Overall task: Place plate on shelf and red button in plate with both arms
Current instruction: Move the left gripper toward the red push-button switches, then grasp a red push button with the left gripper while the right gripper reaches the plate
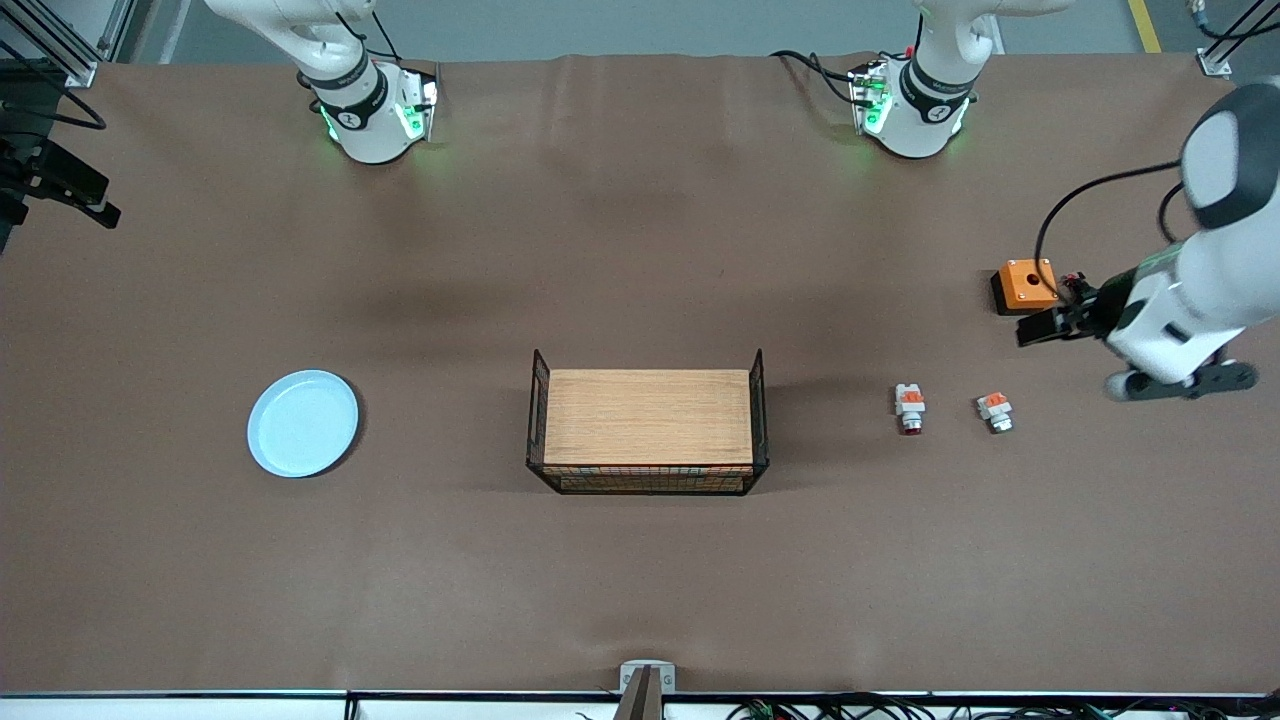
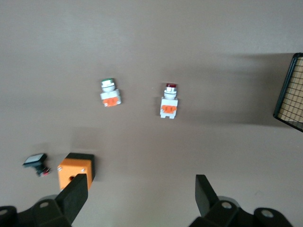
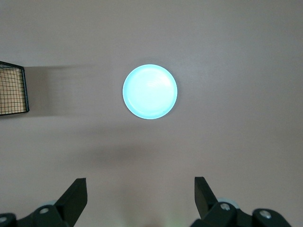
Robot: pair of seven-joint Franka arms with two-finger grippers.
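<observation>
- Pale blue plate [image 1: 302, 422] flat on the brown table [image 1: 640, 560], lower left of the front view, toward the right arm's end, well apart from the wooden rack [image 1: 648, 420] at centre.
- Red button [image 1: 910, 408] right of the rack, green-capped button [image 1: 995, 411] beside it.
- Orange box [image 1: 1026, 284] upper right, farther from the front camera.
- Left gripper [image 2: 142, 201] over the table beside the box, fingers wide, holding nothing.
- Right gripper [image 3: 140, 198] above the plate area, fingers wide, holding nothing.
</observation>
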